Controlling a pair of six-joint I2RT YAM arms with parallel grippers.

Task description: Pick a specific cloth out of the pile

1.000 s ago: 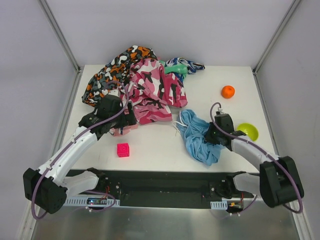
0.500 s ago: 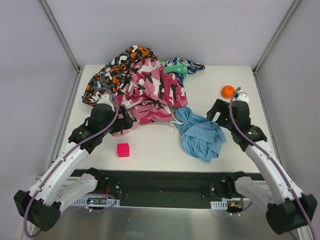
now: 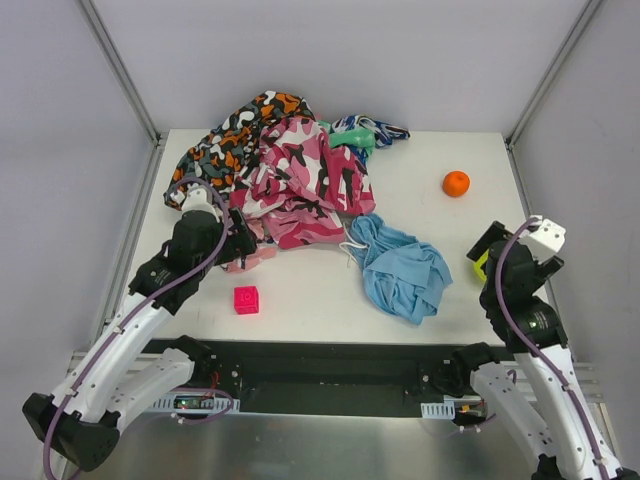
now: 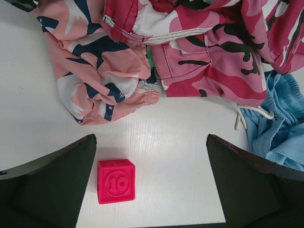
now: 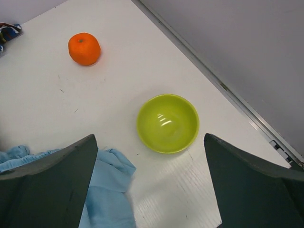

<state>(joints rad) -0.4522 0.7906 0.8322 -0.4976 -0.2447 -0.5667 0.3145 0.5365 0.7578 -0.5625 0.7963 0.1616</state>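
The cloth (image 3: 405, 278), plain light blue with thin white drawstrings, lies spread on the table just right of the pile's near edge, free of both grippers. Its edge also shows in the left wrist view (image 4: 285, 128) and in the right wrist view (image 5: 107, 199). The pile (image 3: 290, 170) of pink, orange-black and salmon camouflage pieces heaps at the back left. My left gripper (image 3: 240, 245) hovers open by the pile's near-left corner, nothing between its fingers (image 4: 151, 142). To the right of the cloth, my right gripper (image 3: 490, 255) stands open and empty above the table (image 5: 149, 142).
A pink cube marked 10 (image 3: 246, 299) (image 4: 116, 181) sits near the front left. An orange (image 3: 456, 183) (image 5: 84, 48) lies at the back right. A lime bowl (image 5: 167, 123) stands under the right wrist, close to the table's right edge (image 5: 228, 90). Grey walls enclose the table.
The right gripper opened, let go of the blue cloth and drew back to the right. The cloth settled flatter on the table. The left arm pulled back slightly toward the near left.
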